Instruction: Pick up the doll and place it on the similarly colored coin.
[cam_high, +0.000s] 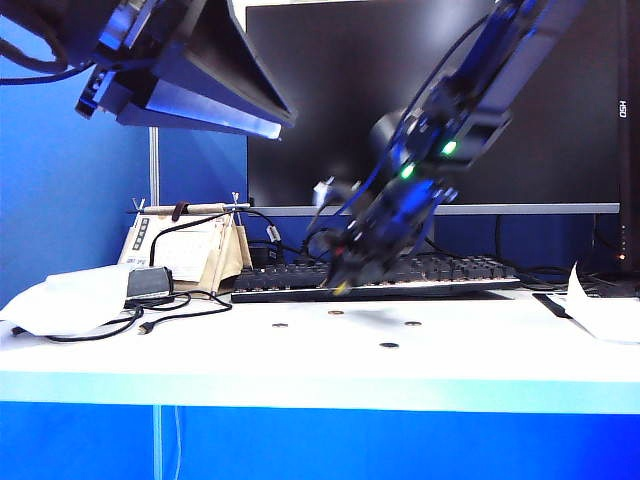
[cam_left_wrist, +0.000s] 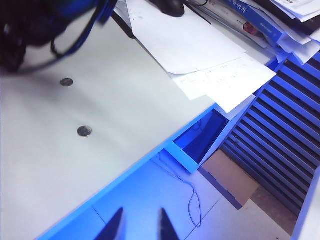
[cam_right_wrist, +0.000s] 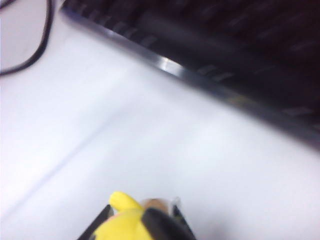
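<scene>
A white surface (cam_high: 300, 350) with a blue front edge is seen before blue partition walls. A black keyboard (cam_high: 440, 275) lies just behind the right tool (cam_high: 340, 282), and a large dark monitor (cam_high: 420, 100) stands behind that. Loose paper sheets (cam_left_wrist: 200, 55) lie to the right of the right tool, and a black cable (cam_high: 150, 315) and a small desk calendar (cam_high: 190, 250) to its left. Lettering is visible at the monitor's right edge but cannot be read with confidence; the print on the papers is too small to read.

The doll (cam_right_wrist: 127, 222) is held clenched in the right tool, low over the surface at the keyboard's near edge. It is seen as a small bright-yellow figure with a pointed ear; a black part overlaps it, and the rest is hidden. A brownish coin (cam_right_wrist: 155, 204) appears just beyond the doll, close to the right tool's tip. Three darker coins (cam_high: 389, 345) lie on the surface in front of that tool.

The left tool (cam_left_wrist: 141, 225) is held released, its fingers apart, raised high to the left and out past the front edge of the surface, well apart from the doll.
</scene>
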